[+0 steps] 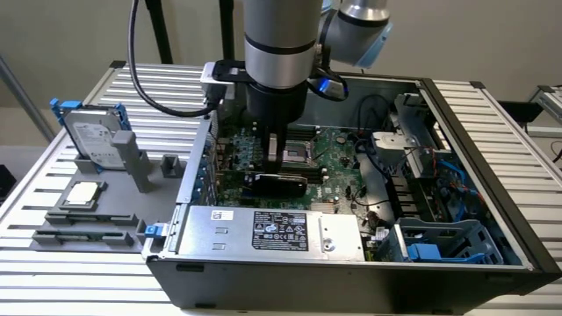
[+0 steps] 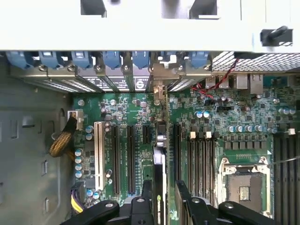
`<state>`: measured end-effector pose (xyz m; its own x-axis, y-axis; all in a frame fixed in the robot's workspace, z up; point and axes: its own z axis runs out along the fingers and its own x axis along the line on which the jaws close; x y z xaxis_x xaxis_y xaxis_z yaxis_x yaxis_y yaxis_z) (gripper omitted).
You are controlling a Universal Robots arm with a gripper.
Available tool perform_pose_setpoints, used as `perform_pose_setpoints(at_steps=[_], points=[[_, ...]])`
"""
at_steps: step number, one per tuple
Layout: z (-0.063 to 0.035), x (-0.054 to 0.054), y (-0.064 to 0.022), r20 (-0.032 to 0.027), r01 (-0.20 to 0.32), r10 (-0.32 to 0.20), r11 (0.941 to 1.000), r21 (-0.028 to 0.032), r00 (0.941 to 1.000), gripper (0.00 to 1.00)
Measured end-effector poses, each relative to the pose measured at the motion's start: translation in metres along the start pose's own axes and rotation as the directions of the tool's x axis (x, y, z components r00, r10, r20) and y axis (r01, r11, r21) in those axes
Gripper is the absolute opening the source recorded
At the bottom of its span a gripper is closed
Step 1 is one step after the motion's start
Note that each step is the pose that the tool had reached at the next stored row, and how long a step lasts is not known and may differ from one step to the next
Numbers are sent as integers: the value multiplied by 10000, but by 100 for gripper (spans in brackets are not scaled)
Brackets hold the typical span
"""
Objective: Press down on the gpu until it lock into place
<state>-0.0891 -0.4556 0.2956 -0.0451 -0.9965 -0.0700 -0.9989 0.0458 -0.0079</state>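
The gpu [image 1: 279, 182] stands on edge in an expansion slot of the motherboard [image 1: 338, 158], inside the open computer case [image 1: 457, 197] that lies on its side on the slatted table [image 1: 62, 263]; in the wrist view you see the card [image 2: 158, 180] edge-on, running from its bracket at the rear slot openings [image 2: 140, 84] down toward the gripper [image 2: 161, 199]. Your gripper [image 1: 276, 161] hangs directly above the card with its jaws partly open, one finger [image 2: 146, 194] on each side of the top edge, gripping nothing. I cannot tell from either view whether the card is fully seated or whether the gripper body touches it. To press well, keep the push straight down along the plane of the card, centred over the slot, so the edge connector enters evenly instead of rocking. Bear on the card's top edge or the firm rim of the black cooler cover, not on small components. Watch that the silver bracket stays lined up with its rear opening, and that the fingers stay clear of the neighbouring black slots [image 2: 123, 159]. Judge it locked when the card sits level along its length.
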Motion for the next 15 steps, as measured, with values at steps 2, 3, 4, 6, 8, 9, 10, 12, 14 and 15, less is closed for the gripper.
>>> perform_pose_setpoints(at_steps=[2, 3, 4, 6, 8, 9, 10, 12, 14, 15], points=[[-88, -6, -1, 1, 0, 0, 10000, 0, 10000, 33], [-135, -9, -1, 0, 0, 0, 10000, -1, 10000, 33], [-179, -12, -1, 2, 0, 0, 10000, 0, 10000, 31], [-257, -18, -2, 0, 0, 0, 10000, 0, 10000, 18], [-267, -19, -2, 6, 1, -1, 10000, 0, 10000, 13], [-267, -19, -2, 9, 1, -1, 10000, 1, 10000, 11], [-268, -19, -2, 8, 1, -1, 10000, 0, 10000, 11], [-269, -19, -2, 7, 0, 0, 10000, -1, 10000, 11], [-268, -19, -2, 7, 0, 0, 10000, -1, 10000, 11], [-268, -19, -2, 7, 0, 0, 10000, -1, 10000, 11]])
